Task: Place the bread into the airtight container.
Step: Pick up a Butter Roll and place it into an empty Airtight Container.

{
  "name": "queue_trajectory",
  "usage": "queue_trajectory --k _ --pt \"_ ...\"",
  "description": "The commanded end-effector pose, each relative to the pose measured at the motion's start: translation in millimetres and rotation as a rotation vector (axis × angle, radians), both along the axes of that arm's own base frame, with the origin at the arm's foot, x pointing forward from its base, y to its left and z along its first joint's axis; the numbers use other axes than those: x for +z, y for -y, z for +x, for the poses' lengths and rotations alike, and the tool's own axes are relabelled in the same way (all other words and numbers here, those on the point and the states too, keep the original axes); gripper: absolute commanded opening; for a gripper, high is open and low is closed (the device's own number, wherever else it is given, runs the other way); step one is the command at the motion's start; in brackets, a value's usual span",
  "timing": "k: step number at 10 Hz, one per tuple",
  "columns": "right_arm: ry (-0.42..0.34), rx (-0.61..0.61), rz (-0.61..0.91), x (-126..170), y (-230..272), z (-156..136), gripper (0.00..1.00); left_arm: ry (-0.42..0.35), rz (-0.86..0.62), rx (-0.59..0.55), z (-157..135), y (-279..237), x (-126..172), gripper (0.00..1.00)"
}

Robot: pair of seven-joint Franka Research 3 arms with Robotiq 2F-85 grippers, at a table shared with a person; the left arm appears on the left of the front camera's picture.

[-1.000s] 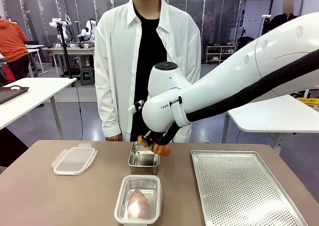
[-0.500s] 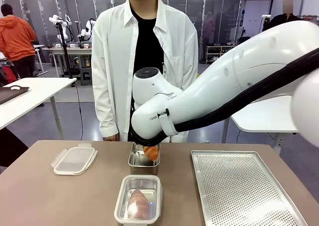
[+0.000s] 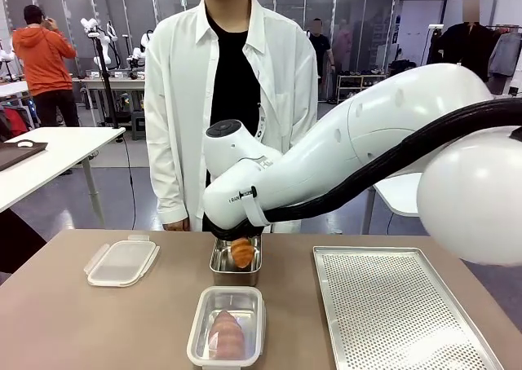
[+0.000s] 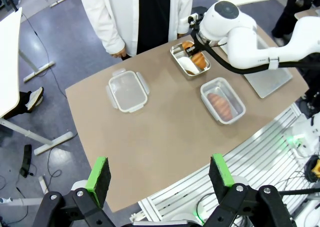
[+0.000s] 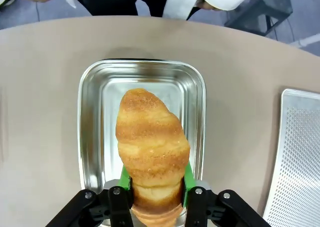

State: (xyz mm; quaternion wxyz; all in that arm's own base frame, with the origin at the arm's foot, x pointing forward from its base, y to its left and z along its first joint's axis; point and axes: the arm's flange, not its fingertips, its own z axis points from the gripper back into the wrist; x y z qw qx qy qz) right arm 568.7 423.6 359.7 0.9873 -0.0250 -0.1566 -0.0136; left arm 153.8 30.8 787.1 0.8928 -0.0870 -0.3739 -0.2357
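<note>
— Bread is where now?
— Clamped betw. green pads of right gripper, over steel pan.
— And left gripper?
— Jaws wide apart, nothing betw. them.

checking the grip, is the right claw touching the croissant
Touching. The right wrist view shows the right claw with its green pads pressed against both sides of the croissant.

The right arm is glossy white with rounded joints, a dark round cap on its wrist joint and a thick black cable sleeve strapped along it. Each hand is black with green pads: the left hand, the right hand. The person wears a white open shirt over a black top
</note>
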Motion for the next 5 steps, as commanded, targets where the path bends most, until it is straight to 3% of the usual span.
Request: queue_trajectory --k 1,2,3,5 --pt "0.032 -0.047 -0.019 -2 -4 3 0.44 0.002 0.006 -0.011 -1 0 0 1.0" --pt "0.026 -0.057 -0.009 -9 -4 9 0.44 0.002 0.006 -0.011 -1 0 0 1.0" --pt "0.011 -0.058 -0.007 -13 -5 12 0.58 0.002 0.006 -0.011 -1 0 0 1.0" --pt "0.013 -0.065 -0.009 -14 -6 17 1.0 0.002 0.006 -0.011 -1 0 0 1.0"
